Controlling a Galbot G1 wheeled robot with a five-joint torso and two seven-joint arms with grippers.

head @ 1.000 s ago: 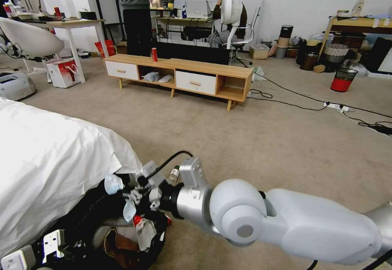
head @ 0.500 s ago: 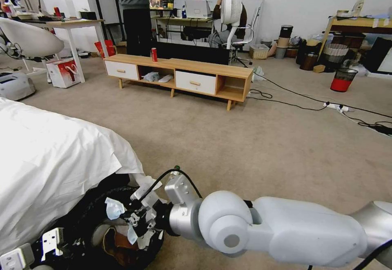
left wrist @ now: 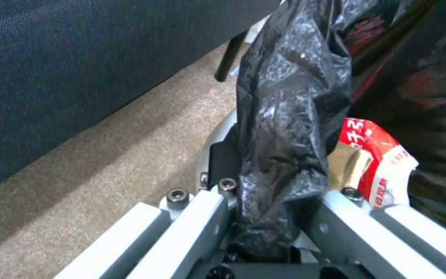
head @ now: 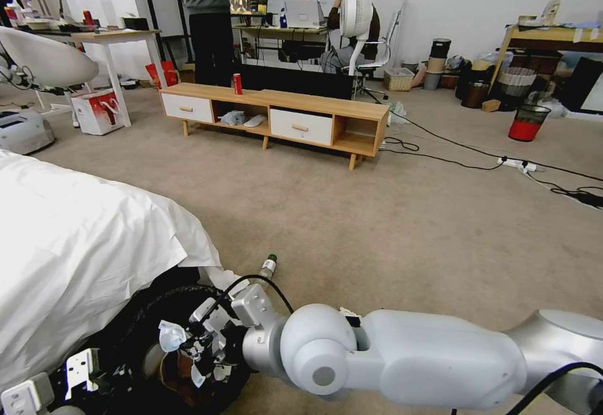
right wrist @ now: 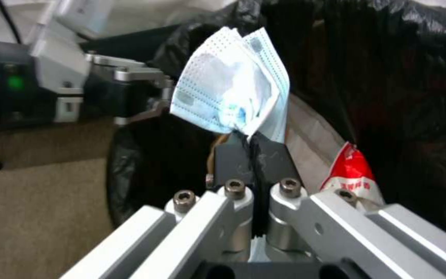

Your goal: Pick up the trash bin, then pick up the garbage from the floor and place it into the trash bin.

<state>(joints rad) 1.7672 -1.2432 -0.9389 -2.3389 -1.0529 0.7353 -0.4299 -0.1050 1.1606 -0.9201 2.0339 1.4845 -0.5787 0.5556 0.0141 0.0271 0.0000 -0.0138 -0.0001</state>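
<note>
Left gripper (left wrist: 269, 217) clamped on the bin (head: 135, 314) bag rim, bin at the bed (head: 75, 245) edge. Right gripper (right wrist: 254, 155) over the bin mouth, pinched tight on a blue mask (right wrist: 233, 97). Bottle (head: 267, 267) on the carpet beyond.

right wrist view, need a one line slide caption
Right gripper pinches a crumpled blue face mask over the black-lined trash bin, a red-white packet inside.

The white bed sheet (head: 75, 245) overhangs the trash bin (head: 135, 314) on its left; the bin's mouth is crowded by the right claw (head: 188, 349). Open carpet (head: 389, 226) lies beyond, bar a bottle (head: 267, 267).
</note>
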